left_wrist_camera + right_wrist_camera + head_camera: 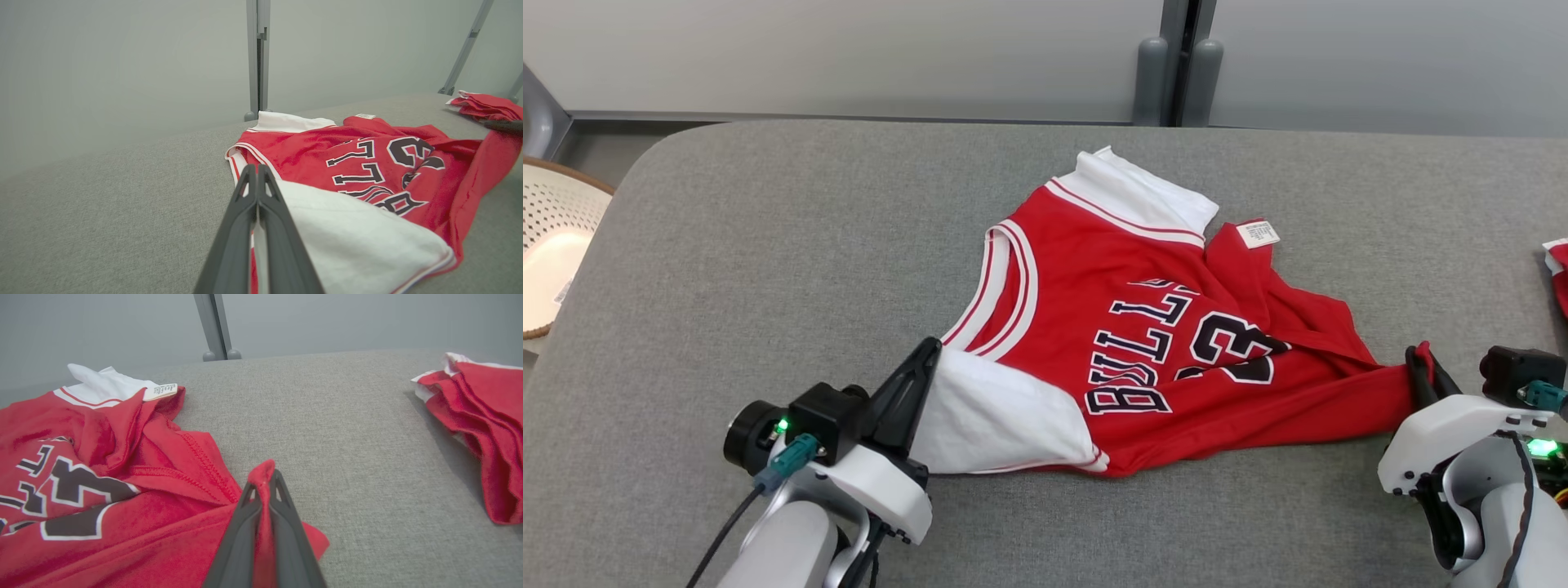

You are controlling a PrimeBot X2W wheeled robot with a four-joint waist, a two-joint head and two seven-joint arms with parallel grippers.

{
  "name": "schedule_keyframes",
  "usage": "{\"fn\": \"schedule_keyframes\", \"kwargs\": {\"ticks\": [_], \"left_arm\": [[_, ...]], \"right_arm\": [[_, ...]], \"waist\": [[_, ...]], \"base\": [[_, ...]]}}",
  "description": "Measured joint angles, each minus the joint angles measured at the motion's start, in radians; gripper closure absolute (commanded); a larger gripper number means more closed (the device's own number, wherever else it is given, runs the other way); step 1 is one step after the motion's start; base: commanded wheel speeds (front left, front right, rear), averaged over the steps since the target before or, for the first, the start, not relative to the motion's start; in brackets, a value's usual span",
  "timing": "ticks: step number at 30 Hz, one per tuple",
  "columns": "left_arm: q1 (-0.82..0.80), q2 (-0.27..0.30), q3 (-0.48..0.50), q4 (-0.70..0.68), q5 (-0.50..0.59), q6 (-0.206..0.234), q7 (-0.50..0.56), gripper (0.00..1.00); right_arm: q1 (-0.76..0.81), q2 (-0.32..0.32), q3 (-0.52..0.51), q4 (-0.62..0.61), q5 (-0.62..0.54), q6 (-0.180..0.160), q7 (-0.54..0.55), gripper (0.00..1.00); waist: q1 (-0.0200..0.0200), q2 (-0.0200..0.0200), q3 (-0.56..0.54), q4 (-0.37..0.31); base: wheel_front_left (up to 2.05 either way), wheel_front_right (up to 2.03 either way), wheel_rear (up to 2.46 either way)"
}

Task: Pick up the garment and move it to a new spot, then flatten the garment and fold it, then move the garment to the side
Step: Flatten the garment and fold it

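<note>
Red with white sleeves and dark outlined lettering, the basketball jersey [1168, 327] lies across the middle of the grey woven-fabric surface [768, 245], print side up. Its striped neckline points toward the robot's left and its hem toward the right. The far part is rumpled, with a fold of red cloth thrown over near a small white care label [1258, 234].

The left gripper [927, 351] sits at the near white sleeve [996, 416], its two dark fingers pressed together. In the left wrist view the gripper [257, 168] shows a thin strip of white and red cloth pinched between them, so it is clamped on the jersey's sleeve edge.

The right gripper [1421, 359] is at the jersey's near right corner. In the right wrist view the gripper [265, 477] is closed tight on the red hem, and a tuft of red cloth pokes out past the fingertips. Between the two grippers the near edge of the jersey runs almost straight.

Well apart, at the right edge of the surface, lies a folded red and white cloth [482, 416]. Off the surface to the left stands a pale perforated basket with a brown rim [560, 212].
</note>
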State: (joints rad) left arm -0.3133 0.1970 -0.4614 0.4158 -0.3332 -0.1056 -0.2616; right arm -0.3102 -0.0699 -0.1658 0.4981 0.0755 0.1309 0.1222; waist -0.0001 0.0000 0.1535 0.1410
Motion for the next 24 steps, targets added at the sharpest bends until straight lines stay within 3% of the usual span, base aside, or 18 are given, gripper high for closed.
{"fn": "schedule_keyframes", "kwargs": {"ticks": [10, 16, 24], "left_arm": [[-0.022, 0.017, 0.098, -0.101, -0.048, 0.006, 0.000, 1.00], [-0.102, 0.046, 0.169, -0.229, -0.100, 0.012, 0.016, 1.00], [-0.292, 0.049, 0.235, -0.359, -0.138, 0.050, 0.078, 1.00]], "right_arm": [[0.038, -0.070, 0.123, -0.205, 0.104, 0.000, -0.051, 1.00], [-0.022, -0.125, 0.123, -0.333, 0.154, 0.000, -0.131, 1.00], [-0.165, -0.109, 0.093, -0.437, 0.073, 0.000, -0.243, 1.00]], "waist": [[0.0001, 0.0000, -0.056, -0.024], [0.0001, 0.0000, -0.103, -0.035], [0.0000, 0.0000, -0.167, -0.041]], "base": [[0.00, 0.00, 0.00], [0.00, 0.00, 0.00], [0.00, 0.00, 0.00]]}}
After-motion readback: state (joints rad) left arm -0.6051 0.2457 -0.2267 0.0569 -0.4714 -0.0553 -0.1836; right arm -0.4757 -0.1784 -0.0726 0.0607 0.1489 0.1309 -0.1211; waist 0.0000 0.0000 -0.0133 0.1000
